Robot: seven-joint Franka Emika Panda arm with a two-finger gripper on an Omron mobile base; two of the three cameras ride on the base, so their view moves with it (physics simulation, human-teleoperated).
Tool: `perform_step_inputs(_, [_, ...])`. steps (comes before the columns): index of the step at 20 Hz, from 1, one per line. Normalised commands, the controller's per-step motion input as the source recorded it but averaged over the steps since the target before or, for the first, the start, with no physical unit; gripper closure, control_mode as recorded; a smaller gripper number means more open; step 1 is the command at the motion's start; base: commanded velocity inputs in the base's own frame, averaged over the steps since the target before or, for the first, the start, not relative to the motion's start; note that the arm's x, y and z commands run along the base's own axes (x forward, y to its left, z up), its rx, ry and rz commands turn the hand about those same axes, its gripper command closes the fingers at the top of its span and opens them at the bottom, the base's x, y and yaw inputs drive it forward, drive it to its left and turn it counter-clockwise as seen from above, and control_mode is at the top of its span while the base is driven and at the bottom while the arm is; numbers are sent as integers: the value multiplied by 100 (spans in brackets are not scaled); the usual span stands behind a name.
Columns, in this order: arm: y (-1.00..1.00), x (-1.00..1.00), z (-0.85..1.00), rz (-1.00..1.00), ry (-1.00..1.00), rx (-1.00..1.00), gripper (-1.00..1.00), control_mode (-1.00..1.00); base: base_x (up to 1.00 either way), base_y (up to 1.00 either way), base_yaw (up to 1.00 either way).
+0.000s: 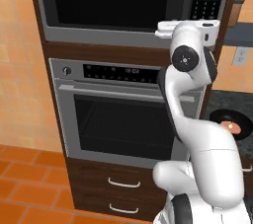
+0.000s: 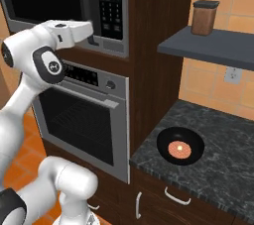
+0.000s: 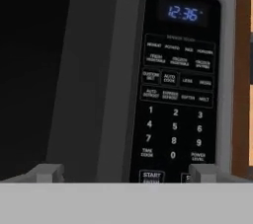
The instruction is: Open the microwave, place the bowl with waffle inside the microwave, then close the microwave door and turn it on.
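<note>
The microwave [image 1: 123, 28] is built in above the oven, and its microwave door [image 3: 34, 80] with the black window is closed. My gripper [image 3: 124, 172] is open close in front of it, at the lower right of the door. The door's vertical bar handle [image 3: 121, 75] lines up between my fingertips [image 3: 47, 172], with the keypad [image 3: 175, 94] just to its right. Seen from the right base, my gripper [image 2: 91, 40] hovers at the microwave's [image 2: 59, 1] bottom edge. The black bowl [image 2: 180, 145] sits on the dark counter to the right with the waffle [image 2: 179, 149] in it. It also shows from the left base as bowl [image 1: 236, 118] and waffle [image 1: 231, 127].
A steel oven [image 1: 123, 119] with a bar handle sits under the microwave, with drawers [image 1: 121, 183] below it. A grey shelf [image 2: 213, 48] carrying a brown jar [image 2: 204, 17] hangs over the speckled counter [image 2: 223, 169]. Tall wooden cabinet sides [image 2: 154, 70] frame the appliances.
</note>
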Motion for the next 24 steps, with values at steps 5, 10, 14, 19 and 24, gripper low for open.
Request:
perform_step_inputs(5, [-4,82,-18,-10,1,4,-100,-100,0,0,0])
perform_step_inputs(10, [0,90,-12,-10,4,0,-100,-100,0,0,0])
perform_step_inputs(14, [-9,88,-18,-5,9,6,-100,-100,0,0,0])
perform_step_inputs(19, [-63,85,-24,0,15,20,100,-100,0,0,0])
perform_step_inputs(24, [-42,82,-38,0,17,26,100,-100,0,0,0])
